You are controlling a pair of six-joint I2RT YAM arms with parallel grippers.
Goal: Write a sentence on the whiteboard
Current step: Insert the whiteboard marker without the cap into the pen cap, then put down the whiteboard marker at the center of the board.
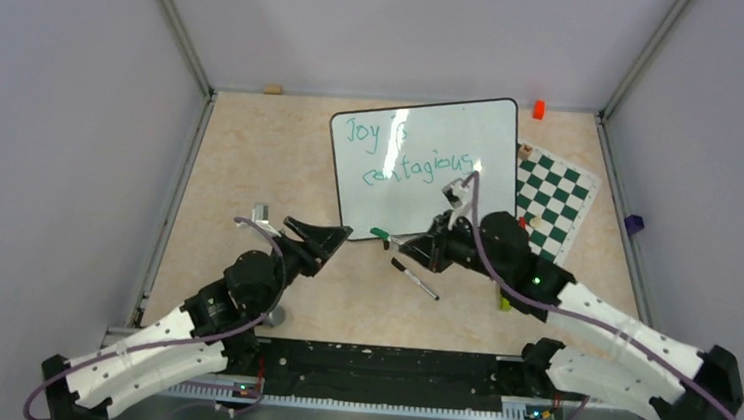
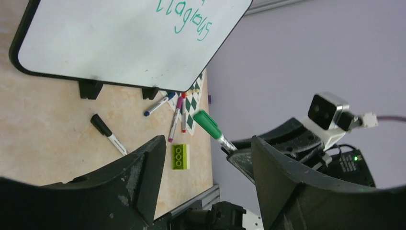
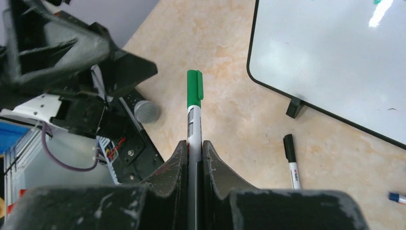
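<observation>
The whiteboard (image 1: 418, 209) stands at the back centre, propped on small black feet. On it is the sentence (image 1: 408, 153) in teal-green, "Joy is" above "contagious". My right gripper (image 1: 407, 245) is shut on a capped green marker (image 3: 194, 100), held level above the table in front of the board. The green cap (image 1: 379, 234) points left toward my left gripper (image 1: 341, 236). That gripper is open and holds nothing, its jaws apart just short of the cap. In the left wrist view the marker (image 2: 210, 127) shows beyond the gap of the left gripper (image 2: 208, 143), below the whiteboard (image 2: 110, 43).
A black-capped marker (image 1: 413, 277) lies on the table below the board. A green-and-white chess mat (image 1: 549, 199) lies to the right, with blue, pink and red markers (image 2: 174, 112) and a lime brick (image 2: 180, 156) near it. A silver cylinder (image 3: 146, 111) sits by the left arm.
</observation>
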